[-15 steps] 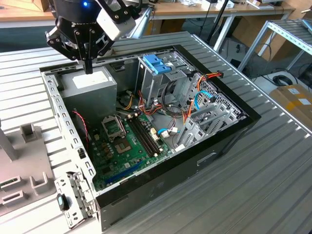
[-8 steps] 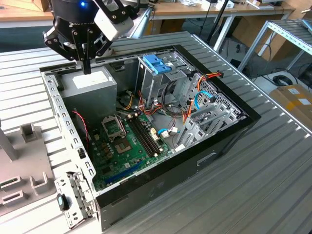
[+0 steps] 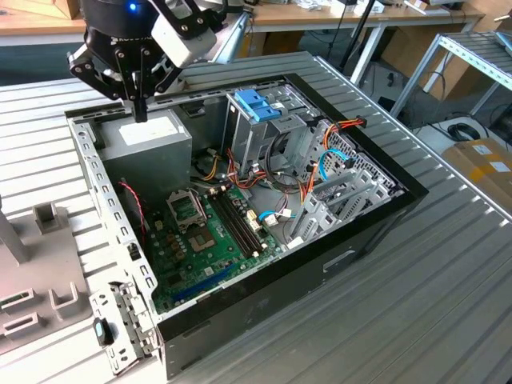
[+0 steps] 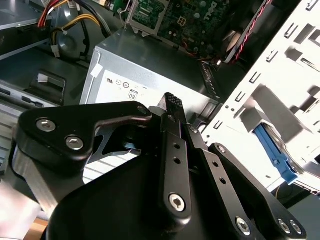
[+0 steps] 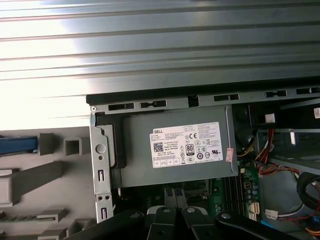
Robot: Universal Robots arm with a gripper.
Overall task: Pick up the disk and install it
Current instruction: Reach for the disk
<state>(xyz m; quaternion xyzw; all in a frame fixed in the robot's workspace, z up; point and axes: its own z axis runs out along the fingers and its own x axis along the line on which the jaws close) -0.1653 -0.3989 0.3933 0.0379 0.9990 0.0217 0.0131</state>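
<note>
My gripper (image 3: 141,112) hangs just above the grey box with a white label (image 3: 150,134) in the back corner of the open computer case (image 3: 264,200). Its fingers are shut together with nothing between them, as both wrist views show (image 4: 172,102) (image 5: 175,194). The disk shows as a bright blue rail edge (image 5: 17,145) lying on the light grey fixture (image 5: 55,175) outside the case wall; the second wrist view catches the same blue rail (image 4: 272,150) past the white chassis frame. The gripper is well apart from it.
Inside the case are the green motherboard (image 3: 208,232), loose coloured cables (image 3: 264,192) and a tall metal cage with a blue plastic handle (image 3: 256,104). The white perforated chassis wall (image 3: 100,192) separates the case from the fixture (image 3: 36,280). Ribbed metal table (image 3: 416,296) surrounds everything.
</note>
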